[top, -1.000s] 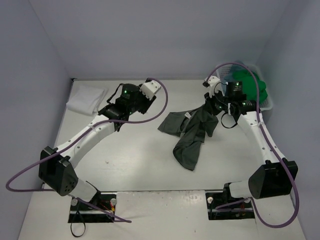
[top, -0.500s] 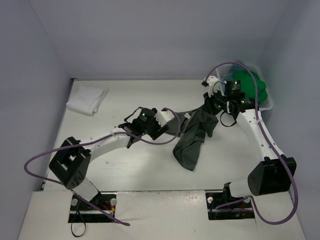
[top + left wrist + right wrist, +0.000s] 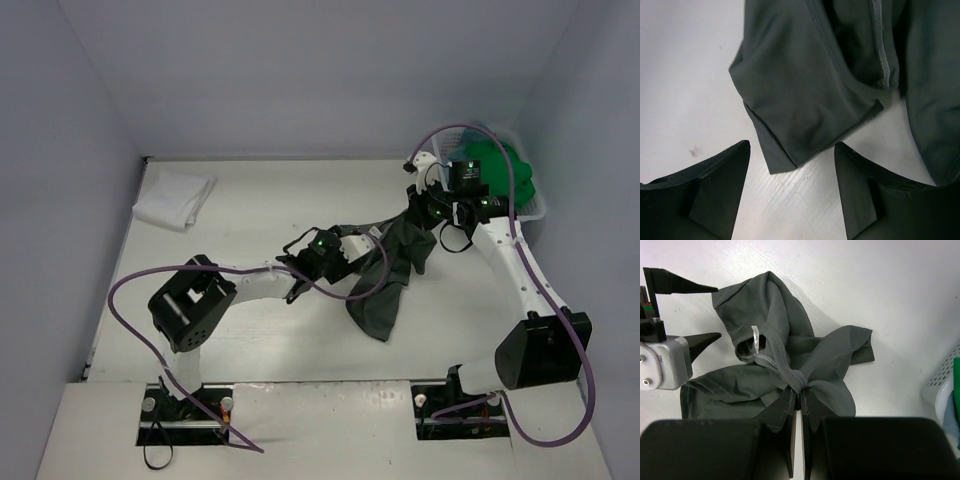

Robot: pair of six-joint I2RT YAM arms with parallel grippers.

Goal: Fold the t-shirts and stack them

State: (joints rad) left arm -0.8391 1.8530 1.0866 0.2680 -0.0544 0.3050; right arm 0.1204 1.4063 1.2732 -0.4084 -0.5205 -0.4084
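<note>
Over the table (image 3: 260,195), right gripper (image 3: 800,390) pinches grey t-shirt (image 3: 830,355), probably collar

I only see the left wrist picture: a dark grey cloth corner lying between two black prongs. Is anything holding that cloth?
Observer: Yes, the right tool is shut on a stitched seam of that dark grey soft cloth t-shirt.
Operator: Any other shirts about?
Observer: A folded white cloth t-shirt lies on the pale table, far left.
Operator: More?
Observer: A bright green cloth t-shirt sits in the white plastic lattice basket, far right.
</note>
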